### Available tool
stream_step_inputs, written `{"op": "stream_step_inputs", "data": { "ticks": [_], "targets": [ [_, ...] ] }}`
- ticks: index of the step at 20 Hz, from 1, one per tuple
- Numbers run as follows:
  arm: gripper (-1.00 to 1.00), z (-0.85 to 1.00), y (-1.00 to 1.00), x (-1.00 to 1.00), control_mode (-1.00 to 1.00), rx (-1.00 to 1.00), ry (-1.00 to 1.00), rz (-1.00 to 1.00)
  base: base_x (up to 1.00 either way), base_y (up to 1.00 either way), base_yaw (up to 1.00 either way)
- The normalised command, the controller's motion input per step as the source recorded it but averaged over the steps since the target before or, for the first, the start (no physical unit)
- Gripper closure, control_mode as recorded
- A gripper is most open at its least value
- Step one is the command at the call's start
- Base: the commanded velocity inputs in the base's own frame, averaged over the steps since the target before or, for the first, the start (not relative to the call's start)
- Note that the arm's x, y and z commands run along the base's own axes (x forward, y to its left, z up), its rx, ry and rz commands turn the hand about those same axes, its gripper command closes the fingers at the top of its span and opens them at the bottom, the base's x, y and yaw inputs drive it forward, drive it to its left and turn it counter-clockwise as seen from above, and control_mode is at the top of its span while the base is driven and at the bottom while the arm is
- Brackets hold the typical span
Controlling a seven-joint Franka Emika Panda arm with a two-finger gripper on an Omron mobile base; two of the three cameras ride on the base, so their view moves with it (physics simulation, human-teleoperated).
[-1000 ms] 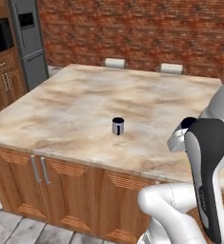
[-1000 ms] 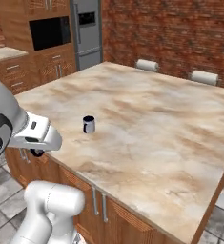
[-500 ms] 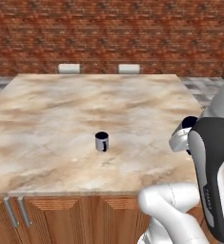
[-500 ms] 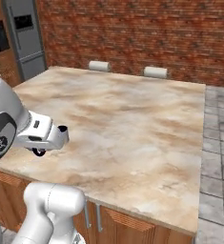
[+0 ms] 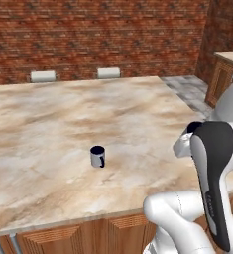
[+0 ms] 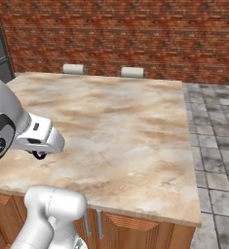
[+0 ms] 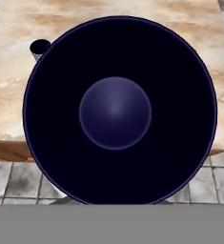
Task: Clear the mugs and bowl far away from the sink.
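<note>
Left base view: the whole picture has swung since a second ago. The fridge and cabinets at the left are gone and a brick wall [image 5: 113,34] now runs across the back, so the camera moved, not the things. The other mug [image 5: 97,157] stands upright on the table [image 5: 138,109], well back from the front edge. The arm rises at the lower right, its dark-faced link upright and the hand bent forward over the table's right edge. The claw [image 5: 191,135] is set wide around the held mug [image 5: 195,127], whose dark rim shows just past the hand, as before.

Right base view: the arm comes in from the left, its hand stretched level above the table [image 6: 130,121]. A dark bit peeks out under the hand; I cannot tell what it is.

Hand view: the held mug [image 7: 116,112] is seen mouth-on, with its paler round bottom in the middle. The other mug [image 7: 38,47] sits on the table [image 7: 132,9] beyond, at the upper left.
</note>
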Motion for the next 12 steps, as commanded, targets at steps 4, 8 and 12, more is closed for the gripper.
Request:
{"op": "stream_step_inputs", "data": {
  "ticks": [4,8,12],
  "targets": [
    [1.0,-0.55,0.01,0.78,-1.0,0.0,0.11,0.0,0.0,0.0,0.0],
    [1.0,-0.6,0.0,0.69,-1.0,0.0,0.05,0.0,0.0,0.0,0.0],
    [1.0,-0.58,0.0,0.63,-1.0,0.0,0.0,0.0,0.0,0.0,0.0]
  ]
}}
